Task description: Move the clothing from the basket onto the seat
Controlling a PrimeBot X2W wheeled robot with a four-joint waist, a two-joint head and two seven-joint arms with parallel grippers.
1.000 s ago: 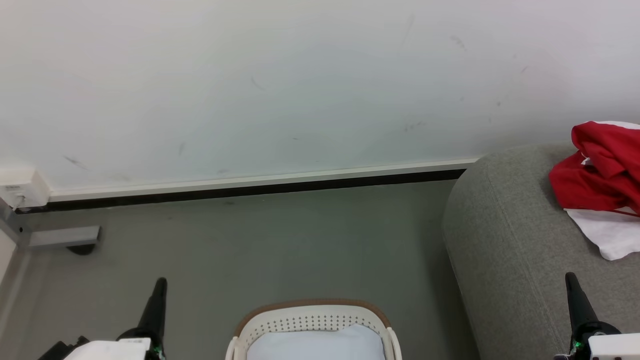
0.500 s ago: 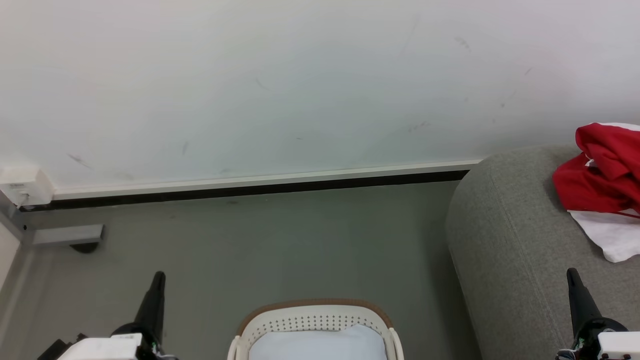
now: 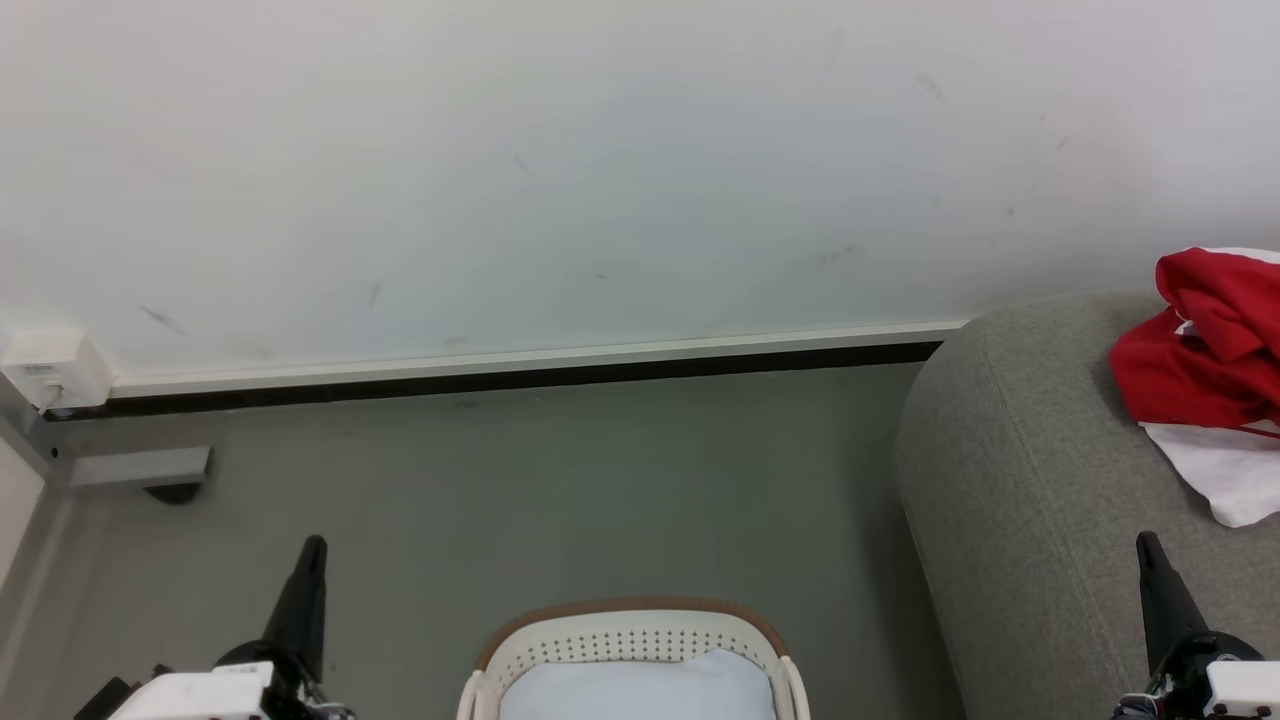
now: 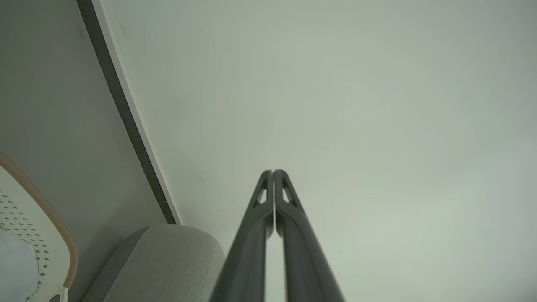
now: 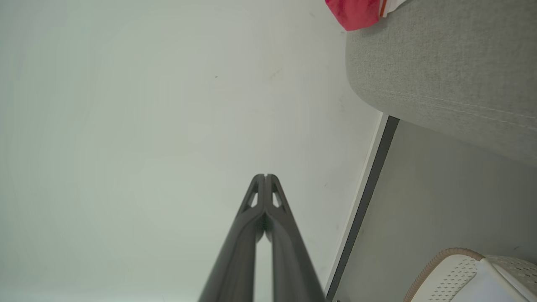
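We see a white wall [image 3: 600, 150] flecked with faint dark scuffs, meeting a grey floor [image 3: 600, 480] along a pale skirting strip [image 3: 520, 356] with a dark line under it. At far left sits a small white box [image 3: 55, 365] at the wall's foot, with a short grey bar [image 3: 140, 466] just below. At bottom centre we find a pale bluish-white sheet [image 3: 635, 690].

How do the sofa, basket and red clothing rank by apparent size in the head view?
1. Sofa, clearly largest.
2. Basket and red clothing look about alike; the frame edge cuts both, so unranked.
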